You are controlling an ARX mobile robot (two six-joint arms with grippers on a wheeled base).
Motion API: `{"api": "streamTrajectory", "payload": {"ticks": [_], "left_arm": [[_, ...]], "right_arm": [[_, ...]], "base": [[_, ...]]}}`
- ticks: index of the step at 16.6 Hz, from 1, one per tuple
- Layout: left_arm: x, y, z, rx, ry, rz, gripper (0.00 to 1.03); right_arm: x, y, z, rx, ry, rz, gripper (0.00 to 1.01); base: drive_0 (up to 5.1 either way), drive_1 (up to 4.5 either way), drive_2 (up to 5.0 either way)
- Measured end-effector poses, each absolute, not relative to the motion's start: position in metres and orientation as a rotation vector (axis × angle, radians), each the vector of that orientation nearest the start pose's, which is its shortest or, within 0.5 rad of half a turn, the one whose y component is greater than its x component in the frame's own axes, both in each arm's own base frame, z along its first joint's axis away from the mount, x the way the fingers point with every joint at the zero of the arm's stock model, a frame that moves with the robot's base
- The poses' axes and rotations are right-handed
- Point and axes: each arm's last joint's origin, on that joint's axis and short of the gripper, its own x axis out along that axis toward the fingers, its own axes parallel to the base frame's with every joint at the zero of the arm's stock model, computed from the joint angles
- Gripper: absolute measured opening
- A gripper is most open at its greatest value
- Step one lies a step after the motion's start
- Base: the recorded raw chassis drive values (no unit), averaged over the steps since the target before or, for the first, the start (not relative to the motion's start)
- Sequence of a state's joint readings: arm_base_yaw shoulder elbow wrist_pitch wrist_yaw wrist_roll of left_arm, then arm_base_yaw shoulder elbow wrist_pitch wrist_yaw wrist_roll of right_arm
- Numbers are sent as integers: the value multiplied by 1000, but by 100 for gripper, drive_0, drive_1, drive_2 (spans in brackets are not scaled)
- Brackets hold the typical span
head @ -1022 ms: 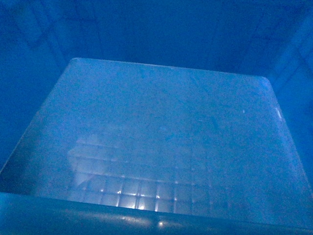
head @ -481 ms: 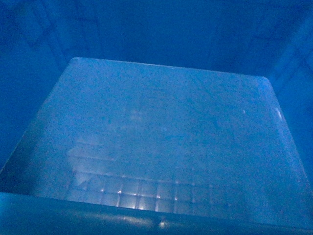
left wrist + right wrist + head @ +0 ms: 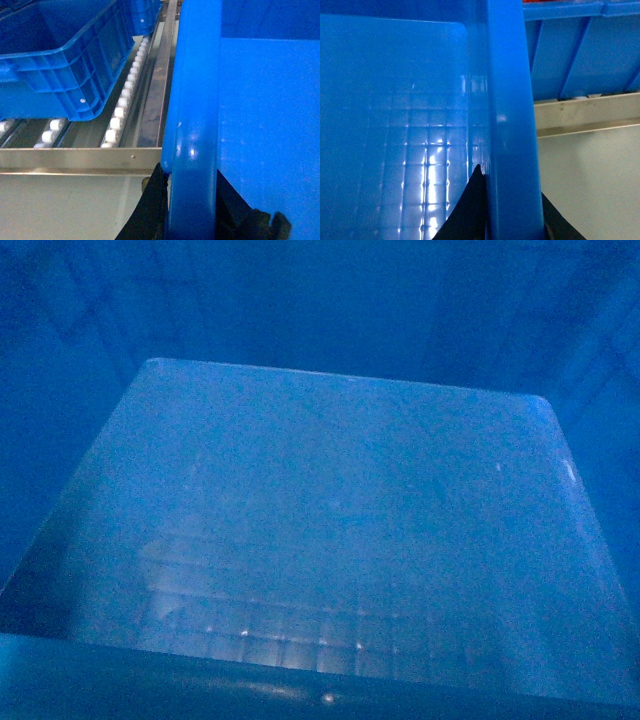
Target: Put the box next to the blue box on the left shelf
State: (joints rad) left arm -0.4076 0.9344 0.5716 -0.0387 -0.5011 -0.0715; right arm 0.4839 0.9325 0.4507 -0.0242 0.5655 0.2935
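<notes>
The box (image 3: 330,530) filled the head view, carried between both arms at the shelf's front edge; the left gripper (image 3: 192,200) was clamped over its left rim and the right gripper (image 3: 512,205) over its right rim. Beside it, the other blue box (image 3: 60,65) sat on the roller track (image 3: 122,102), behind the steel front rail (image 3: 75,159). Advance both arms evenly; keep the box level, clear the rail, and hold a gap from its neighbour.
</notes>
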Motion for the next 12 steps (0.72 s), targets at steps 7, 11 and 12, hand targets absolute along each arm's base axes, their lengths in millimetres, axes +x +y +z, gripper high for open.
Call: {"api": "streamTrajectory", "payload": {"ticks": [7, 11, 12], "left_arm": [[188, -66, 249, 106, 357, 105, 15], [189, -66, 248, 105, 357, 103, 15], [188, -66, 248, 106, 359, 105, 15]], "right_arm": [[174, 74, 211, 36, 419, -143, 11], [174, 74, 211, 36, 419, -143, 11], [174, 74, 211, 36, 420, -143, 11]], "base": [[6, 436, -423], [8, 439, -424], [10, 442, -422]]}}
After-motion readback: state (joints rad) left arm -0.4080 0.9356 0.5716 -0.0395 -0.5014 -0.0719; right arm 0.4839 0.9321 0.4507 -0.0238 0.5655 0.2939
